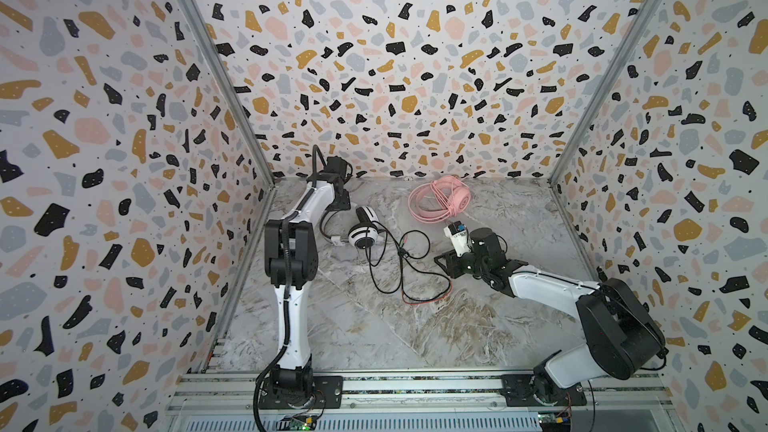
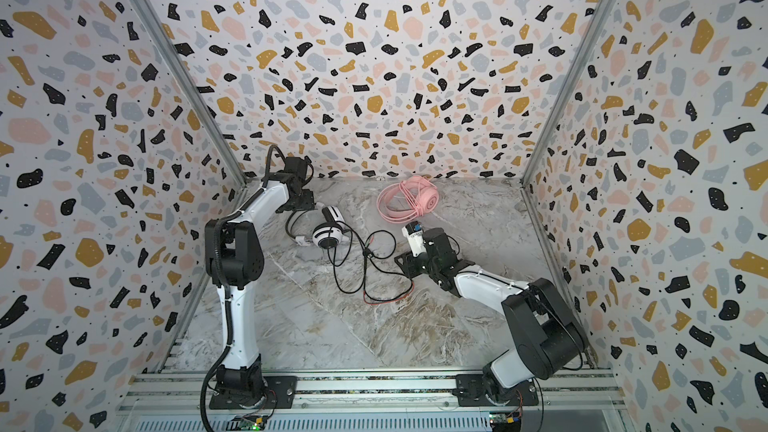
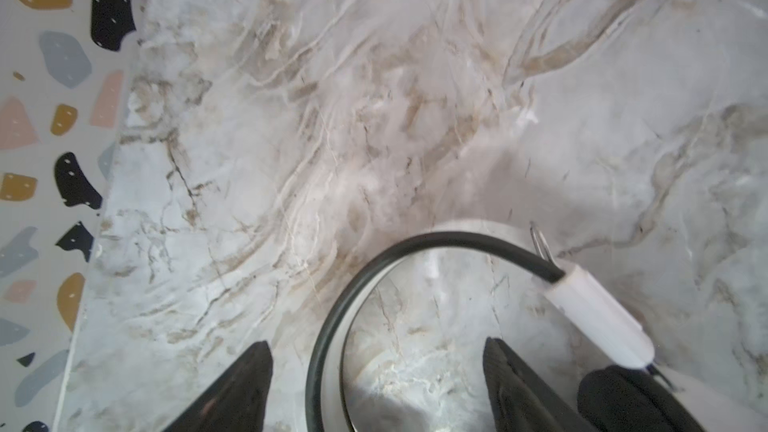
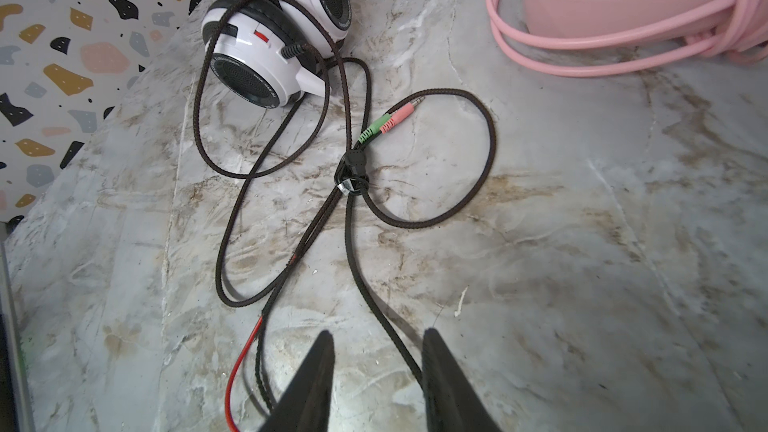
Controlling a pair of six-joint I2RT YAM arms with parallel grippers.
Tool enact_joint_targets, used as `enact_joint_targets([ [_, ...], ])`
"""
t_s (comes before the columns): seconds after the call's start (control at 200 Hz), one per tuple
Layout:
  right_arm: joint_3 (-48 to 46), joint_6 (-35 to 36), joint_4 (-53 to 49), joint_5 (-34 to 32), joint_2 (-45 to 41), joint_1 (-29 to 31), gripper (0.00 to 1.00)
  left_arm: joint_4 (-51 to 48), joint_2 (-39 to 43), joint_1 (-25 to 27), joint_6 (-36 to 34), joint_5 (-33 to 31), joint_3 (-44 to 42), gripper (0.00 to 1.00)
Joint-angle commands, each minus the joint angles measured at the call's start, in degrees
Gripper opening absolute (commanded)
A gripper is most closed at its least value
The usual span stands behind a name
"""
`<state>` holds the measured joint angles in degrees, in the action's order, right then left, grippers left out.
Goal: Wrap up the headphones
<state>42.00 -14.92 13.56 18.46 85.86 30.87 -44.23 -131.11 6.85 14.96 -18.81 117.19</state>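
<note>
**White headset loose-corded at the left, pink one wound at the rear**

At the left, the left gripper (image 3: 376, 342) is seen with its jaws spread wide above the marble tabletop (image 1: 415, 334). Between them the black arc (image 3: 374, 259) of the white headset (image 1: 365, 235) is passed, ending in a white end piece (image 3: 598, 313). The arc is not clamped: a gap is left on either side of it.

The white headset is laid toward the left rear of the table in both top views, with its two cups close together. From it the black cable (image 4: 493, 147) is strewn in loose loops toward the middle. The loops are gathered at one spot by a dark tie (image 4: 351, 172), just beside which the green and pink plugs (image 4: 386, 118) are laid. A thin red wire (image 4: 239, 361) is seen along the cable's nearer stretch.

Farther right, near the back wall and well apart from the white one, the pink headset (image 1: 453, 201) is laid flat, with its pink cable (image 4: 731, 22) wound around the headband.

The right gripper (image 4: 379, 334) is held low over the table beside the loops, its jaws parted by a narrower gap. A strand of black cable is run into that gap close to one finger; whether it is touched cannot be told.
</note>
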Motion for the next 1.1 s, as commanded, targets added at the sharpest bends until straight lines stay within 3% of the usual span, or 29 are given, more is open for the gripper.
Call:
enact_joint_targets([
  [0.0, -0.51, 0.25, -0.42, 0.05, -0.77, -0.09, 0.38, -6.2, -4.3, -1.37, -2.71, -3.02, 2.99, 0.81],
  [0.125, -0.34, 0.38, -0.34, 0.07, -0.38, -0.08, 0.38, -2.3, -3.61, -2.91, -3.15, 0.12, -1.1, 0.81],
  [0.25, -0.5, 0.32, -0.03, 0.11, -0.18, -0.05, 0.38, -4.07, -5.79, -3.76, -3.65, 4.97, -1.04, 0.79],
  [0.38, -0.58, 0.18, 0.02, 0.01, -0.24, -0.09, 0.38, -4.69, -6.62, -3.77, -4.47, 5.86, -3.49, 0.76],
  [0.526, -0.6, 0.28, 0.15, -0.21, -0.04, -0.11, 0.38, -1.85, -5.47, -3.78, -5.78, 9.97, -7.82, 0.56],
  [0.686, -0.86, 0.25, 0.49, -0.42, -0.16, -0.07, 0.38, 2.72, -1.68, -3.77, -6.84, 13.43, -12.76, 0.23],
  [0.966, -1.3, 0.15, 1.42, -0.62, 0.29, -0.09, 0.38, 16.97, 14.24, -3.86, -4.82, 22.95, -28.58, 0.0],
  [1.091, -1.47, -0.18, 2.21, -0.38, 0.2, -0.09, 0.38, 22.61, 23.97, -3.92, -3.88, 23.89, -34.51, 0.0],
])
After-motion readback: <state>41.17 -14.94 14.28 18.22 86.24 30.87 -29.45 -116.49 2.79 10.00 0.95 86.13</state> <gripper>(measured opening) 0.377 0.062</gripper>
